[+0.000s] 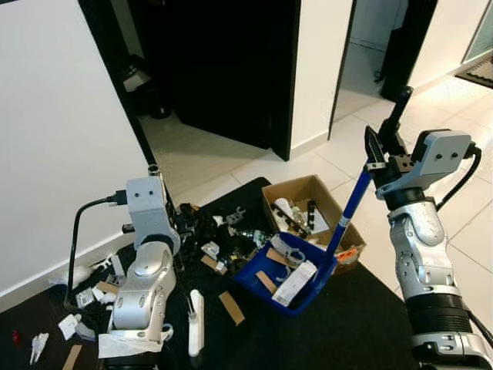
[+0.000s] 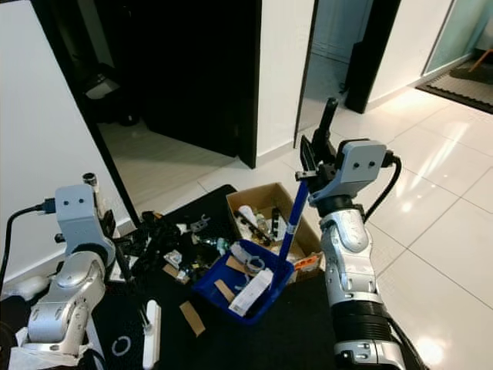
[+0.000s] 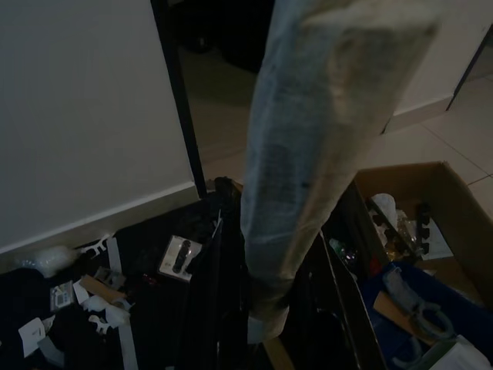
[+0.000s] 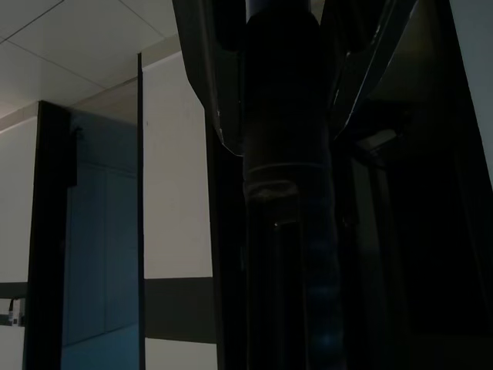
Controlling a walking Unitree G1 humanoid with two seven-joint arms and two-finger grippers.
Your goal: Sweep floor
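Note:
A blue dustpan [image 1: 262, 287] rests on the black mat, loaded with a white box, cardboard scraps and other litter. Its long blue handle [image 1: 347, 212] slants up to my right gripper [image 1: 383, 146], which is shut on the black grip near the top. In the right wrist view the dark handle [image 4: 285, 193] runs between the fingers [image 4: 204, 85]. My left gripper [image 1: 179, 223] points out nearly level and is shut on the broom handle [image 3: 308, 154], which is wrapped in pale film. The broom's long white head sits on the mat, nearer than the pile of litter beside the dustpan.
An open cardboard box [image 1: 336, 210] of junk stands just behind the dustpan. A cardboard scrap [image 1: 229, 307] lies on the mat. Paper bits [image 1: 73, 320] litter the floor by the white wall. Dark doorways [image 1: 223, 69] open behind.

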